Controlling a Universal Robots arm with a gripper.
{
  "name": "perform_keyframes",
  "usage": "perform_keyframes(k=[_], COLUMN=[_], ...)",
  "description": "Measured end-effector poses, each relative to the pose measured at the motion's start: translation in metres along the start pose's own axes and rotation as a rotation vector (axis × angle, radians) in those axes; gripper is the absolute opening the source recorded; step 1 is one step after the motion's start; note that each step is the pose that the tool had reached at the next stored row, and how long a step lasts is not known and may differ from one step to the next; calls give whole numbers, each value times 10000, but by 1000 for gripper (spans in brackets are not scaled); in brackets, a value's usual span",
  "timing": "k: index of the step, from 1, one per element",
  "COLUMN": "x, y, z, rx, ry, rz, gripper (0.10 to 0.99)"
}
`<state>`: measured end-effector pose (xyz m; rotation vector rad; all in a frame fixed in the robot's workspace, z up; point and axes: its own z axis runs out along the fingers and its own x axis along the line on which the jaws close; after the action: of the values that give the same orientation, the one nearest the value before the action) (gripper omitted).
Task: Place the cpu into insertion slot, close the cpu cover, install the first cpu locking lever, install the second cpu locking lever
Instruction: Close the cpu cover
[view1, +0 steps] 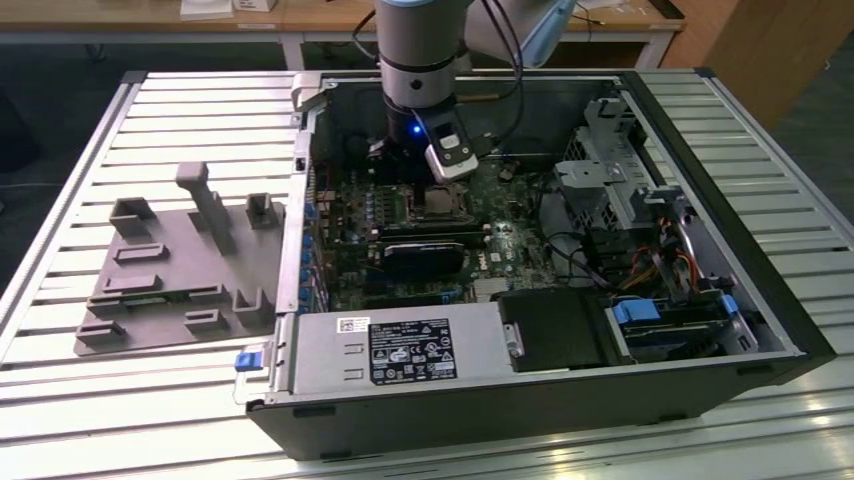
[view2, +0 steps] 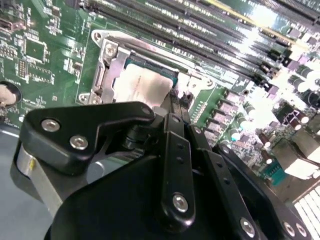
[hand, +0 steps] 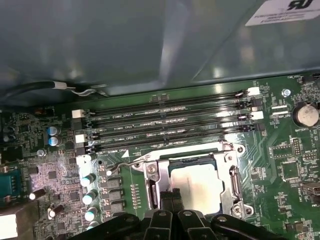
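The cpu (hand: 202, 186) is a pale square chip lying flat in the insertion slot (view1: 438, 203) on the green board. The cpu cover (hand: 233, 175), a dull silver frame with a square window, lies down around the chip. The cover (view2: 111, 65) and the cpu (view2: 142, 87) also appear in the second wrist view. My gripper (hand: 172, 199) is shut, its two dark fingertips together at the cover's edge, right at the rim of the chip. I cannot tell whether they touch it. A thin wire lever (hand: 122, 164) juts out from one corner of the socket.
The arm (view1: 420, 70) reaches down into an open computer case (view1: 787, 330). Long memory slots (hand: 165, 122) run beside the socket, with capacitors (hand: 89, 180) close by. A black card (view1: 424, 255), a power supply (view1: 387, 350) and a grey fixture block (view1: 174, 270) on the slatted table are farther off.
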<state>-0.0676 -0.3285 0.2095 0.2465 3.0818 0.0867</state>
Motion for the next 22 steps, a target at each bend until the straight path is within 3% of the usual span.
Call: perform_keyframes(k=[7,12,22], x=[-174,-203,-215], y=[27,33,49], z=[9,-3,-272], rx=[3,7,5], ry=[8,17,17], rz=[3,3,2], gripper=[106,106,106])
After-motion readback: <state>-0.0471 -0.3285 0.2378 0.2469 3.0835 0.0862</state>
